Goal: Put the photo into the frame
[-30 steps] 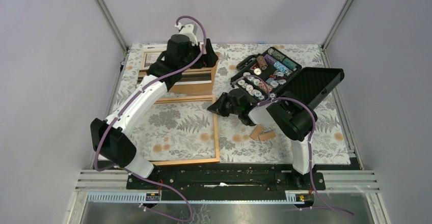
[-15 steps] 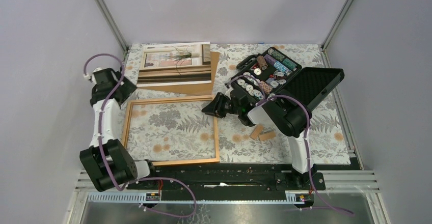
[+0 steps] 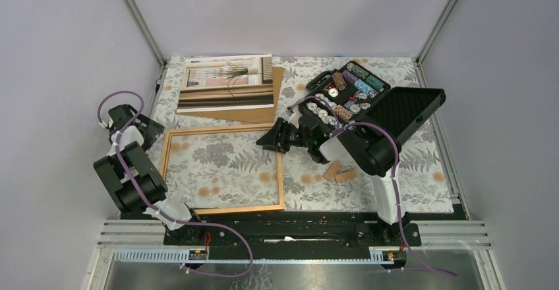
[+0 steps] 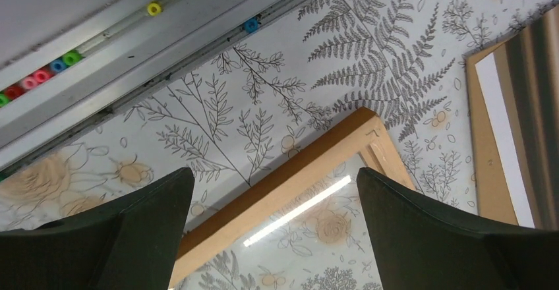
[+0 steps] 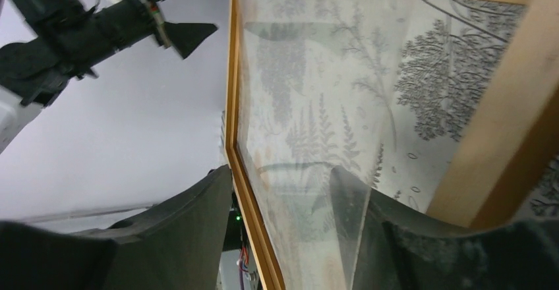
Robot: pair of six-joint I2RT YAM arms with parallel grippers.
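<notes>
The frame (image 3: pixel 280 171), with a thin orange-tan border, lies flat on the floral cloth in front of the left arm. The photo (image 3: pixel 227 82), a plant by a window, rests face up on a brown backing board (image 3: pixel 262 113) behind the frame. My right gripper (image 3: pixel 269 138) sits at the frame's far right corner, jaws apart. In the right wrist view the frame's border (image 5: pixel 254 204) and its pane run between the fingers of the right gripper (image 5: pixel 280 171). My left gripper (image 3: pixel 146 128) hangs wide open and empty by the frame's far left corner (image 4: pixel 316 165). The photo's edge (image 4: pixel 530 99) shows at the right.
An open black case (image 3: pixel 343 95) of rolls and round pieces stands at the back right, its lid (image 3: pixel 409 112) folded out. Two small wooden blocks (image 3: pixel 339 173) lie right of the frame. A metal rail (image 4: pixel 132 33) borders the table's left side.
My left arm has swung back from over the photo to the table's left edge. The right gripper's jaws have widened at the frame's corner and shifted slightly left.
</notes>
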